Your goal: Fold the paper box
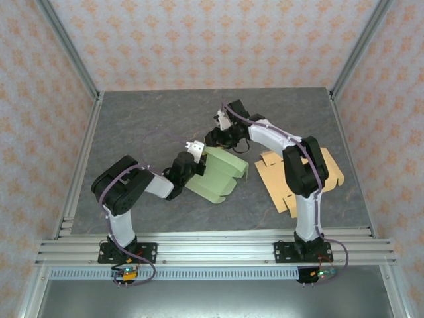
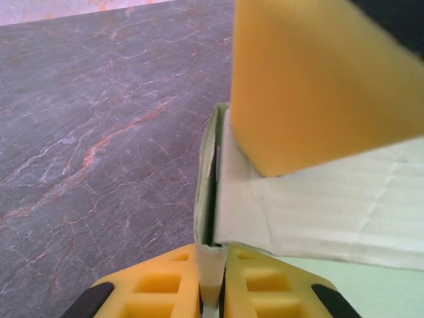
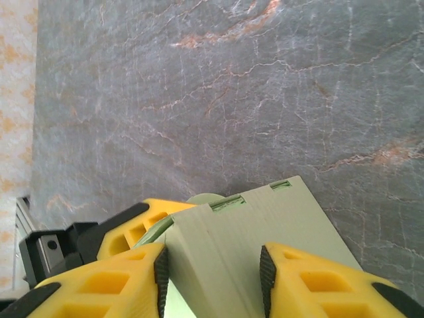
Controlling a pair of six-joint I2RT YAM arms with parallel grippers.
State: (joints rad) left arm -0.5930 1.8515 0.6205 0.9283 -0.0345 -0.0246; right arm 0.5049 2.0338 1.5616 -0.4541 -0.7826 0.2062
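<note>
Where the half-folded pale green paper box [image 1: 222,173] sits mid-table on the grey marbled tabletop [image 1: 146,119], the left gripper [image 2: 212,281] is pinched tight on its thin left wall, while the right gripper [image 3: 212,265] clasps a folded panel at its far edge, half closed around it. A flat tan cardboard cutout [image 1: 275,173] lies just right of the box

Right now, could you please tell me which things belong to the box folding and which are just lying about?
In the job: green paper box, left gripper, right gripper.
Lying about: flat brown cardboard blank, untouched.
</note>
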